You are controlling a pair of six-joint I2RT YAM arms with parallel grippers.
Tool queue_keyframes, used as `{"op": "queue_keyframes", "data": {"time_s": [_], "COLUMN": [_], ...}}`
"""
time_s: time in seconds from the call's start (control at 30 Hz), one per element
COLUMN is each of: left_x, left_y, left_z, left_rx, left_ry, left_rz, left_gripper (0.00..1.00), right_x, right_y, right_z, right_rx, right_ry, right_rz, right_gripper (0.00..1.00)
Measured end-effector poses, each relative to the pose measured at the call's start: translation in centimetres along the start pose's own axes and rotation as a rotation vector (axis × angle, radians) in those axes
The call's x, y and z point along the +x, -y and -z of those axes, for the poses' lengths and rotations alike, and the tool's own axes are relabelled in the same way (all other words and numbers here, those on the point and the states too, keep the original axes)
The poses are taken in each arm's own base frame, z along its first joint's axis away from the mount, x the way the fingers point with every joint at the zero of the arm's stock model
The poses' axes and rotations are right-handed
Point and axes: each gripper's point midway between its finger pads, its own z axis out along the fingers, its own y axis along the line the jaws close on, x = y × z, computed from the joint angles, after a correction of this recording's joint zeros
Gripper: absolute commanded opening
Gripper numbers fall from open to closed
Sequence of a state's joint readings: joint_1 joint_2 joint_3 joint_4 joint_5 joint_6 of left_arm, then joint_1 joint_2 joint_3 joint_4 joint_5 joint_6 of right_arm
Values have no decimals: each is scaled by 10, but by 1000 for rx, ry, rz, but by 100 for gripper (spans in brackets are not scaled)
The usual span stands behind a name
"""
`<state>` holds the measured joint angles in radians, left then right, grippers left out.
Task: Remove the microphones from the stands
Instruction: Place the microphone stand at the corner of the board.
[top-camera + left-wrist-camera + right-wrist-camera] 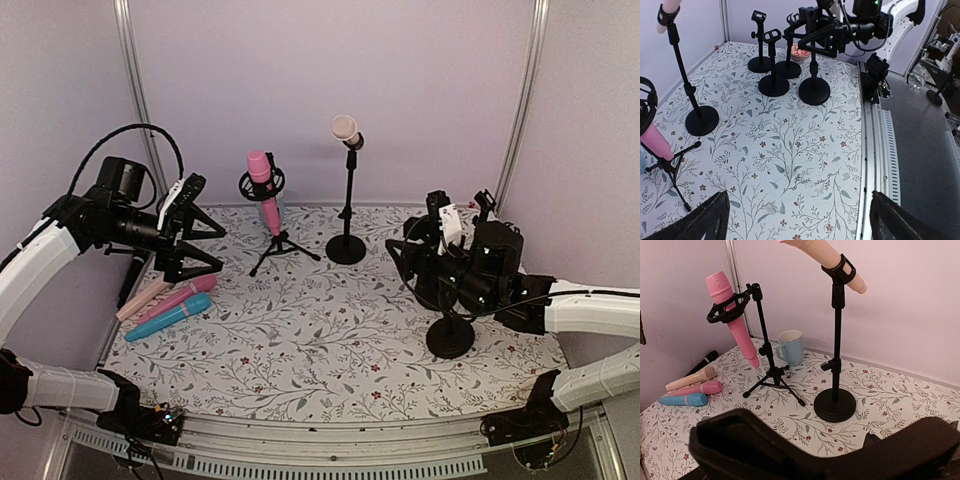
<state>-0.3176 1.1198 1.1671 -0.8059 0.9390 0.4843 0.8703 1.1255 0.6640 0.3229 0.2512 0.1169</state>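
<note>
pink microphone [265,190] sits in its tripod stand [283,245], beige microphone [345,128] clipped on the tall stand [348,215]. my left gripper [222,250] spread wide, holding nothing. right gripper [460,205]: can't tell.

I read no text in any view. I checked the pink microphone [732,315], the cream microphone [826,255], the blue mug [791,347] and the floral table cover [330,340]. None had a label, brand, number or sign I could make out.
</note>
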Motion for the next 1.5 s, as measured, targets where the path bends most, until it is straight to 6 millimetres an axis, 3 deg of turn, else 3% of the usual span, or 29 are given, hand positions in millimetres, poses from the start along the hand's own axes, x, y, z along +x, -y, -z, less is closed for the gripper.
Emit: {"op": "queue_keyframes", "data": {"time_s": [0.1,0.37,0.63,0.73,1.0,1.17,1.37,1.5], "left_x": [-1,-4,-5,-5,-7,-7,-8,-9], "left_y": [1,3,5,5,4,4,5,5], "left_z": [0,0,1,1,1,1,1,1], "left_rx": [6,19,27,30,27,27,31,34], "left_ry": [3,18,23,25,32,34,37,40], "left_rz": [-2,-9,-9,-10,-19,-21,-22,-18], "left_gripper": [98,98,98,98,98,99,99,99], "right_x": [-2,-7,-30,-35,-43,-27,35,62], "right_y": [-5,-14,10,13,9,8,17,20], "right_z": [-7,-33,-56,-59,-56,-55,-57,-54], "right_rx": [-23,-55,-19,-18,-52,-63,-39,-27], "right_ry": [24,95,243,289,365,329,158,76], "right_rz": [-11,-4,-83,-104,-98,-91,-104,-127], "right_gripper": [72,67,66,70,99,99,99,100]}}
